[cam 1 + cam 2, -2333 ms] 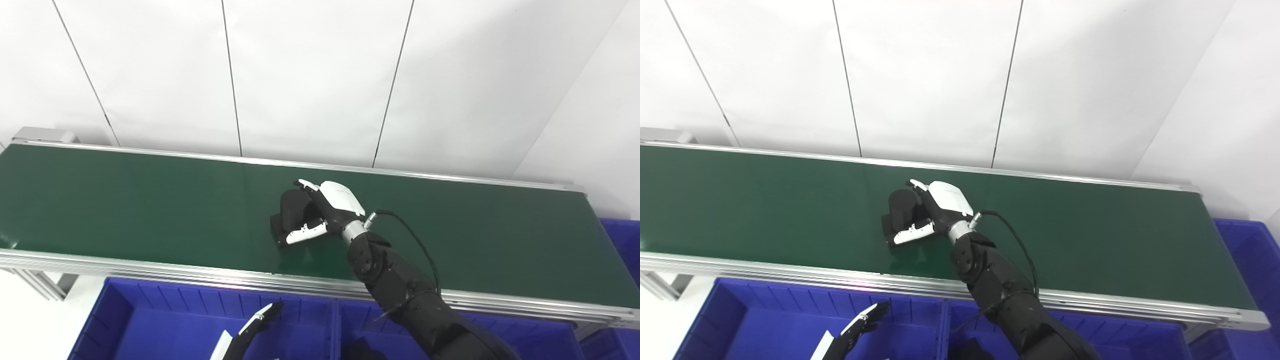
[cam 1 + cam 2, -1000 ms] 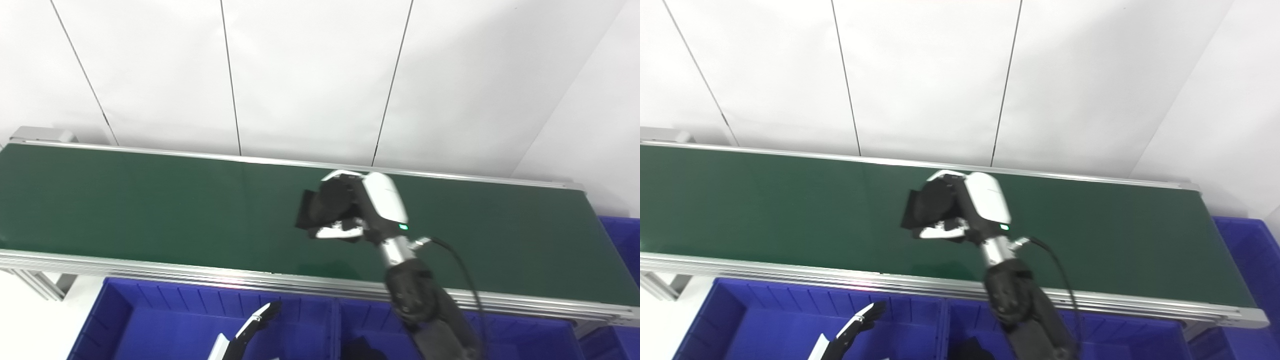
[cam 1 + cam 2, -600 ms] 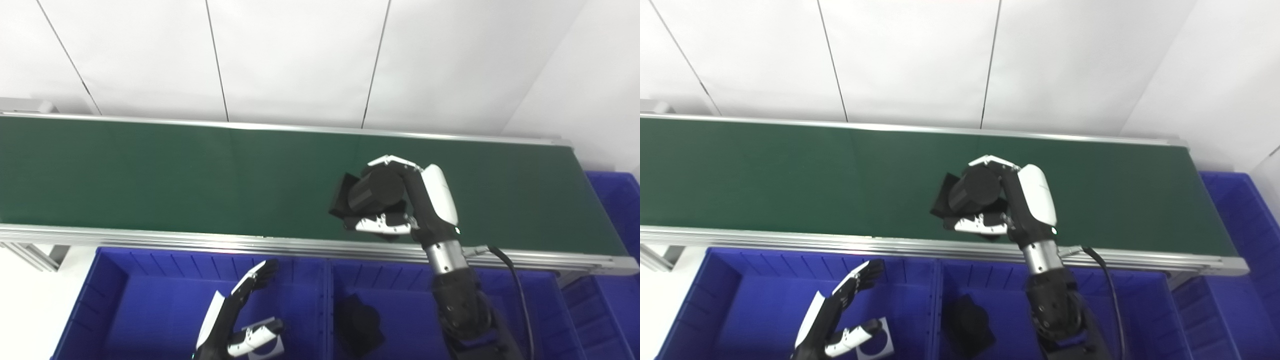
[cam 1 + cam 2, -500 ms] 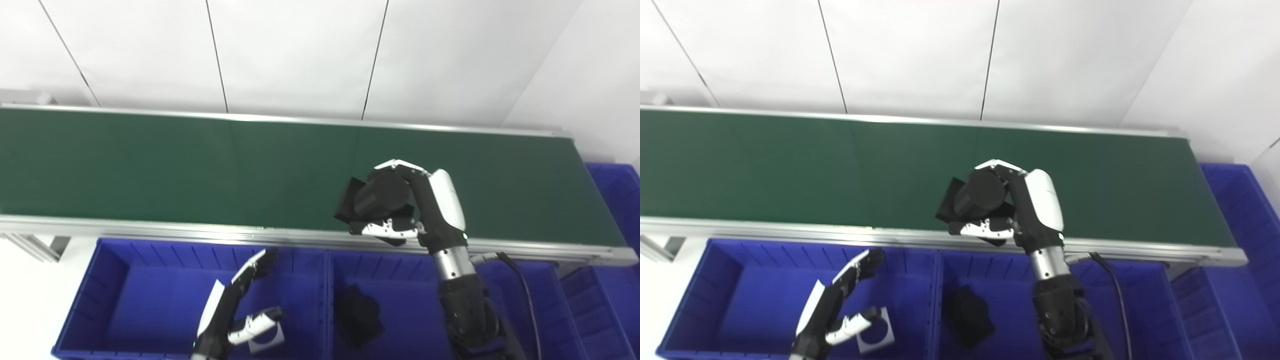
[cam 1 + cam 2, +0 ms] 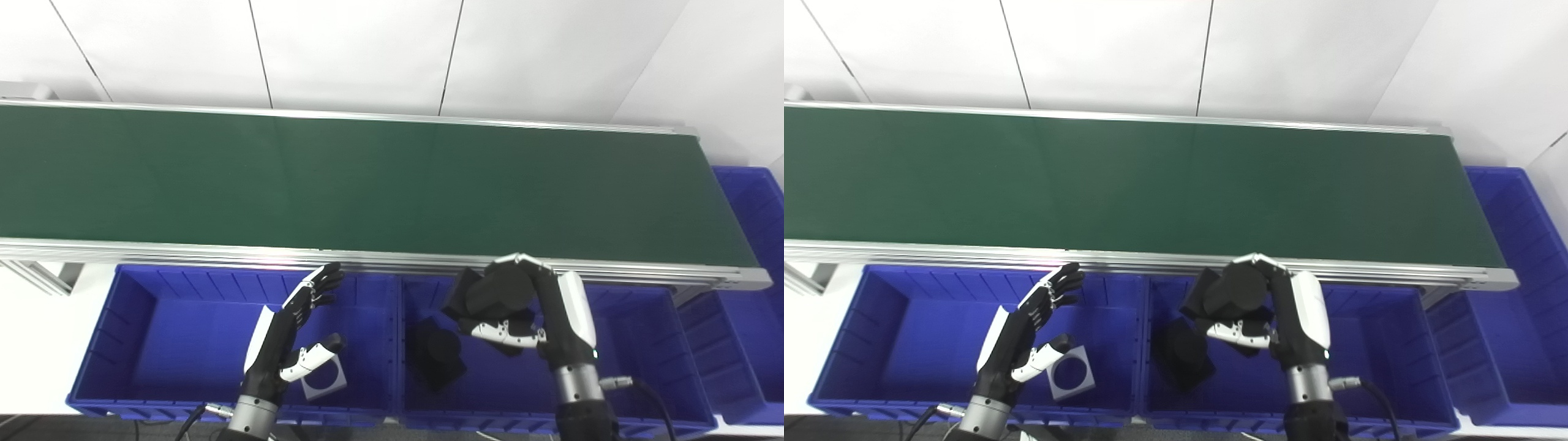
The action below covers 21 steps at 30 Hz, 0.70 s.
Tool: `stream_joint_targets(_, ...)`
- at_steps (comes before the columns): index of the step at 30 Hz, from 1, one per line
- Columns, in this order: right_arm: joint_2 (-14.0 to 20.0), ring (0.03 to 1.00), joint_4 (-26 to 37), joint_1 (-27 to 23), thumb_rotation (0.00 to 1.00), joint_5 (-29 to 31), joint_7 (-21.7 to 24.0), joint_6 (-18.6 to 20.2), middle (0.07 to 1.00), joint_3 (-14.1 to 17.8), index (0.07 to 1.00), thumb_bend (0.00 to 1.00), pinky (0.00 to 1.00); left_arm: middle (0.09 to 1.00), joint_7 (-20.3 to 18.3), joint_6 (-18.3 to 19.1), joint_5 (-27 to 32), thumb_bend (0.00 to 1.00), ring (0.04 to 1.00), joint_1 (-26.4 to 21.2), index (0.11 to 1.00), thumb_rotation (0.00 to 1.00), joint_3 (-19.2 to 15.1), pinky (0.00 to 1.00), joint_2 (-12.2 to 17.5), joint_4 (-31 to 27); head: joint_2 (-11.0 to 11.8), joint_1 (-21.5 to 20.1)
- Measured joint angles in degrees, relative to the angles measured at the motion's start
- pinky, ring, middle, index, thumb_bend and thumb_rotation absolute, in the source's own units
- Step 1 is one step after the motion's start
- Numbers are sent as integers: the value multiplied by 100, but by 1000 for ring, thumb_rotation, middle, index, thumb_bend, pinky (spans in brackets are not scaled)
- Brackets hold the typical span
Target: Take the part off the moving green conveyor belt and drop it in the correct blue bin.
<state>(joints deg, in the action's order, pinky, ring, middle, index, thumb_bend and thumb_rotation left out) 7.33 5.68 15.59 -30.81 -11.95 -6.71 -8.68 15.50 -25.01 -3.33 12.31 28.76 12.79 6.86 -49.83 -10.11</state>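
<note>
My right hand [image 5: 539,318] is shut on a black part [image 5: 493,294] with a round body on a flat base. It holds the part above the middle blue bin [image 5: 643,343], just in front of the green conveyor belt [image 5: 306,177]. A second black part [image 5: 438,355] lies on that bin's floor at the left. My left hand [image 5: 288,334] is open and empty, fingers spread, above the left blue bin [image 5: 153,331]. Both hands also show in the right eye view: right [image 5: 1286,324], left [image 5: 1026,334].
A grey square plate with a round hole [image 5: 321,383] lies in the left bin beside my left hand. A third blue bin [image 5: 750,208] stands at the belt's right end. An aluminium rail [image 5: 184,250] runs along the belt's near edge. The belt carries nothing.
My right hand lifted the black part off the belt and carried it toward me, over the rail to above the middle bin. The camera tilted down, bringing the bins and left hand into view.
</note>
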Motion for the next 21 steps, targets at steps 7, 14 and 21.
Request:
stream_joint_targets(7,-71,513,-619,110,0,-74,-307,-17,470,105,519,521,472,849,-307,0,46,689,826,31,847,714,-284,784,-11,-8,26,-158)
stream_joint_targets(14,-158,665,-857,21,112,-224,-321,372,666,180,501,511,608,849,-681,0,164,693,833,79,846,704,-622,801,-189,-51,61,-220)
stream_joint_targets(21,-123,910,-741,-72,360,-457,394,1617,935,18,963,729,879,848,-929,0,163,691,832,145,848,693,-876,802,-265,-113,97,-229)
